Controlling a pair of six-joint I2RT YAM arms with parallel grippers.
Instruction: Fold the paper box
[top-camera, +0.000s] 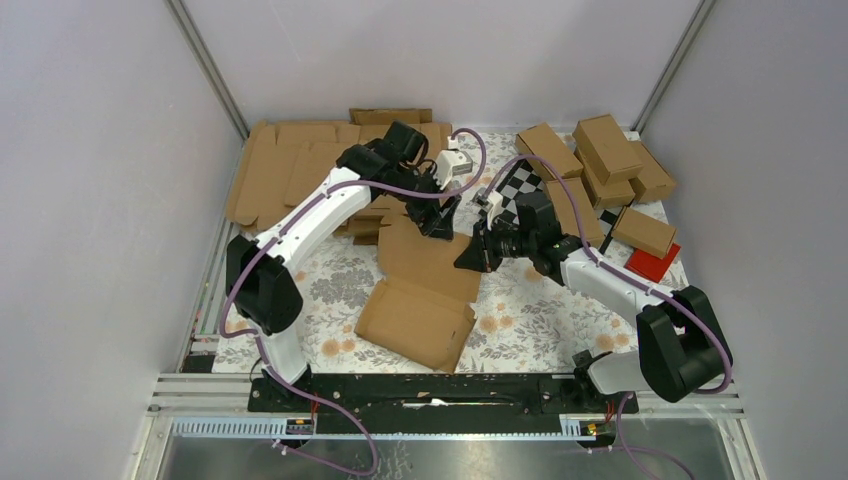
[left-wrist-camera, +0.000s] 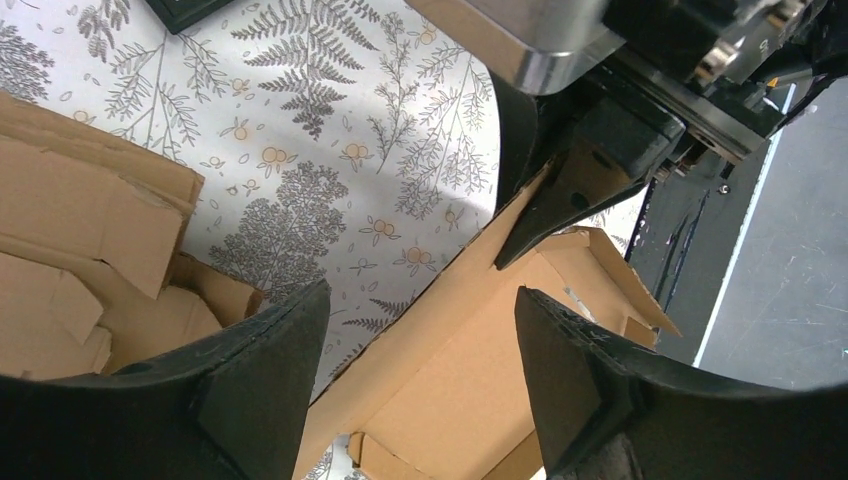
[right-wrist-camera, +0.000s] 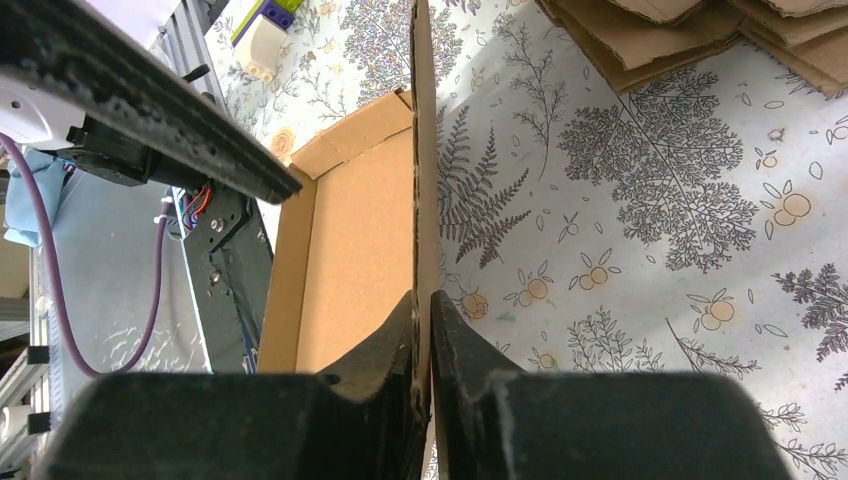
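Here, the desk (top-camera: 540, 320) is covered with a fern-and-flower patterned sheet and is crowded along its far edge. A pile of flat blanks (top-camera: 290, 170) spreads over the back left corner, its near edge just beside the left fingers (left-wrist-camera: 270, 360). A group of small closed cartons (top-camera: 600, 160) sits at the back right, next to a checkerboard (top-camera: 525, 188) and a red piece (top-camera: 652, 262).

The paper box (top-camera: 420, 300) lies in the middle of the desk, between the two arms and well clear of the cartons. Its near part forms a shallow tray with low raised sides, and one long panel is lifted off the desk at the far end.

The left arm (top-camera: 310, 215) reaches from its base up and across over the blanks, then bends down toward the far end of the box. Its fingers are spread wide apart above the raised panel, one on each side; whether either touches the cardboard cannot be told.

The right arm (top-camera: 610, 285) stretches low from the right toward the centre. The right fingers (right-wrist-camera: 380, 360) are clenched on the edge of that lifted panel, which runs straight out from between them, thin edge toward the right wrist camera.
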